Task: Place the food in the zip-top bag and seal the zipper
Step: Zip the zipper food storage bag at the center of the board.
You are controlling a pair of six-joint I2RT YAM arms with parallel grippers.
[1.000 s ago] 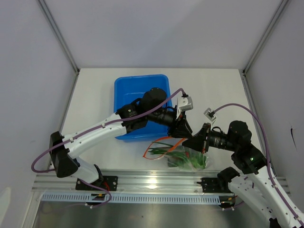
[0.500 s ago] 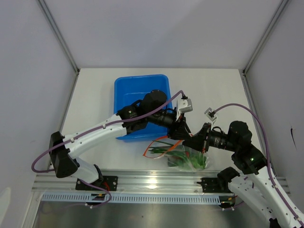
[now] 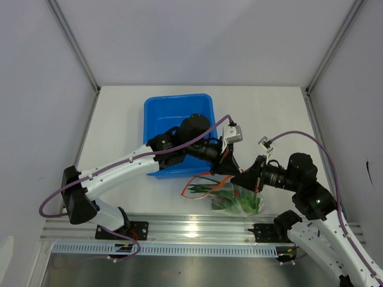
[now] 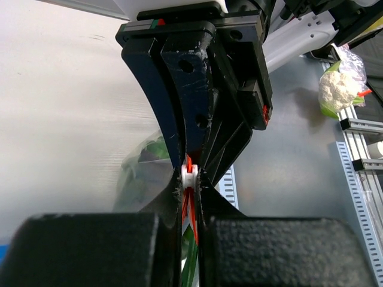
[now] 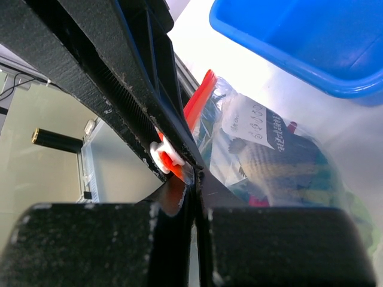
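Observation:
The zip-top bag (image 3: 238,202) lies at the table's near edge, right of the middle, with green food (image 3: 230,203) inside and long green pods (image 3: 202,189) at its mouth. Its orange-red zipper (image 3: 206,178) loops up from the mouth. My left gripper (image 3: 229,167) is shut on the zipper's white slider (image 4: 190,173). My right gripper (image 3: 243,178) meets it tip to tip and is shut on the bag's edge beside the slider (image 5: 166,156). In the right wrist view the bag (image 5: 281,161) hangs past my fingers, its printed label and food showing through.
A blue bin (image 3: 179,113) stands behind the bag, under the left arm. The metal rail (image 3: 191,230) runs along the table's near edge. In the left wrist view a small clear pouch with a white lumpy thing (image 4: 338,86) lies by the rail.
The left gripper has come a little toward the right gripper and closed on the zipper's slider. The right gripper and the bag have stayed where they were.

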